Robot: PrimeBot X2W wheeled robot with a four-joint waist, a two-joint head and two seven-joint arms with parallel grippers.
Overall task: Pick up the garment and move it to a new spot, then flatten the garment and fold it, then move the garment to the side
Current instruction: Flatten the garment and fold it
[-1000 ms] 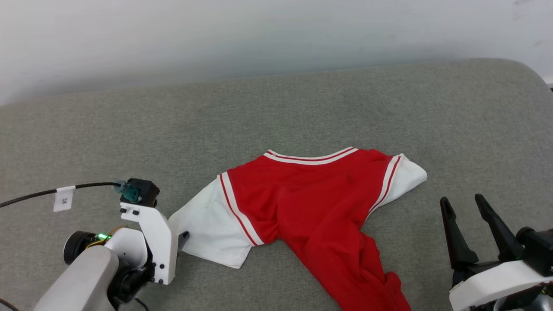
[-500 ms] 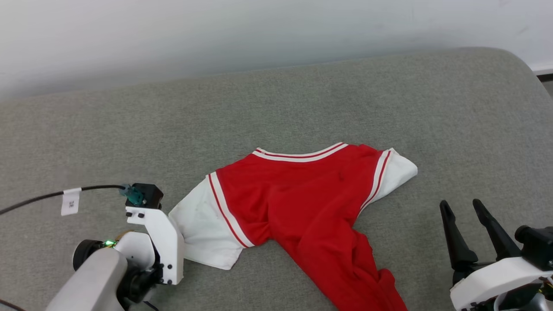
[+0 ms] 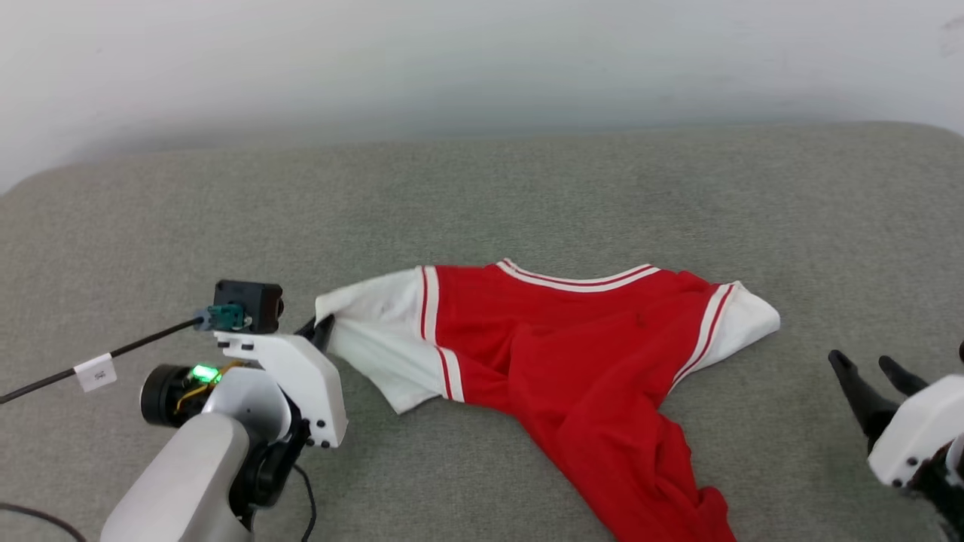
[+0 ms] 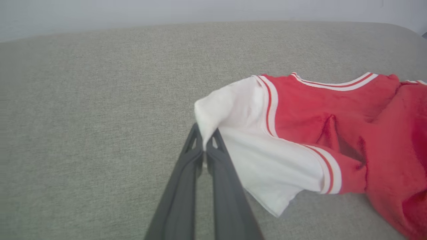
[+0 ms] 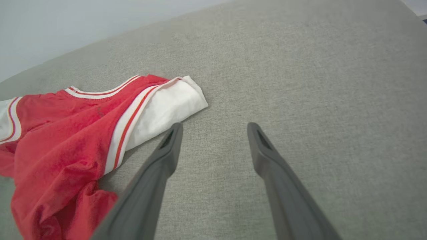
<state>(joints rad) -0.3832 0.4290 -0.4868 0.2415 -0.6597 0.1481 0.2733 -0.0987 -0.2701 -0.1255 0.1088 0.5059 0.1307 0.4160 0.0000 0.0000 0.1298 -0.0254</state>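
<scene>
Red jersey shirt with white short sleeves (image 3: 572,354) lies crumpled on the grey fabric surface (image 3: 527,188) | your left end effector (image 4: 204,145) pinches one white sleeve's edge | your right end effector (image 5: 215,131) hangs spread near the other sleeve, apart from it

Brightly, evenly lit, diffuse; softly shadowed beneath the crumpled red-and-white jersey shirt (image 3: 587,361). Washed out and hazy along the pale back wall (image 3: 482,53); bowed toward frame edges.
</scene>
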